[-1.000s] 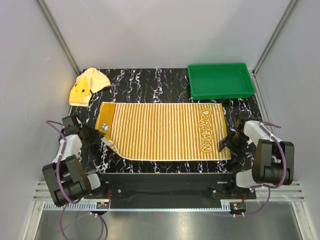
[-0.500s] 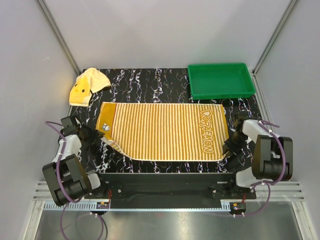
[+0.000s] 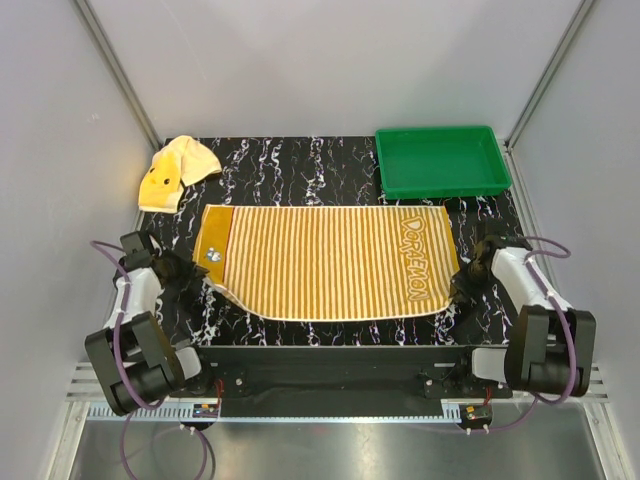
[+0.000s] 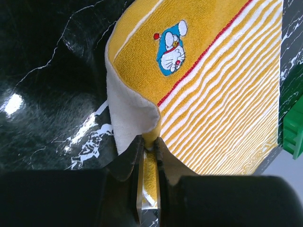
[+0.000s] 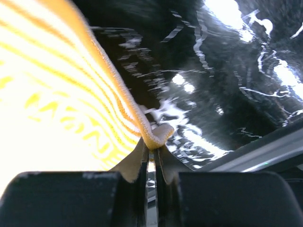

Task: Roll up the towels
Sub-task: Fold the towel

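The long orange-and-cream striped towel [image 3: 325, 262] lies spread across the black marbled table [image 3: 300, 165], its lettering at the right end. My left gripper [image 3: 197, 281] is shut on the towel's near-left corner [image 4: 142, 127], which curls up showing a cream underside beside a small cartoon patch [image 4: 171, 47]. At the near-right corner, my right gripper [image 3: 462, 293] is shut on the towel's hem [image 5: 158, 135], which folds over the fingertips. The plain yellow towel [image 3: 175, 170] sits crumpled at the back left, away from both grippers.
A green plastic tray [image 3: 442, 160] stands at the back right corner of the table. Grey walls and metal frame posts close in the sides. A black rail runs along the near table edge [image 3: 330, 355].
My right gripper has moved in to the towel's near-right corner and closed on it, lifting that corner slightly. The left gripper has kept its hold on the left corner.
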`<state>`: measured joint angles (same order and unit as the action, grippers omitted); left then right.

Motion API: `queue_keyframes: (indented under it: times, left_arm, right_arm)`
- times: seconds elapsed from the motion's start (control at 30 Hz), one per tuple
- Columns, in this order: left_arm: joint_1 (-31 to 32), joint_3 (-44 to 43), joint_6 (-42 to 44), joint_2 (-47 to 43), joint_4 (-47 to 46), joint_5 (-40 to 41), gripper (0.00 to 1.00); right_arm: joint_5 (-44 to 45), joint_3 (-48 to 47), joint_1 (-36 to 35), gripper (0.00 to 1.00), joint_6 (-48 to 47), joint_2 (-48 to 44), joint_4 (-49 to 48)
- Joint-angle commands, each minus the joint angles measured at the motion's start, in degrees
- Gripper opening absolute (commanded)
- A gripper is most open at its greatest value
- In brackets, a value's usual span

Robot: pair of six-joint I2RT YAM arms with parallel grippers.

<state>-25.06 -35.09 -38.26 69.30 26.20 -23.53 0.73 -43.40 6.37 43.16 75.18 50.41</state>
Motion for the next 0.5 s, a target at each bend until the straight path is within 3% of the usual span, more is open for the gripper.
queue_keyframes:
  times: [0.0, 0.23, 0.47]
  left_arm:
    - [-0.3, -4.3, 3.5, -4.3, 4.5, 1.7, 0.00]
    - [-0.3, -7.5, 4.9, -8.9, 11.2, 4.3, 0.00]
    - [-0.3, -12.2, 4.1, -5.6, 11.9, 5.0, 0.00]
  right_arm:
    - [-1.9, -3.7, -0.1, 0.10, -0.4, -5.2, 0.5]
    - [-5.4, -6.3, -0.1, 0.11, -2.2, -7.2, -1.6]
    - [-6.1, -14.1, -0.1, 0.09, -4.8, -2.2, -4.4]
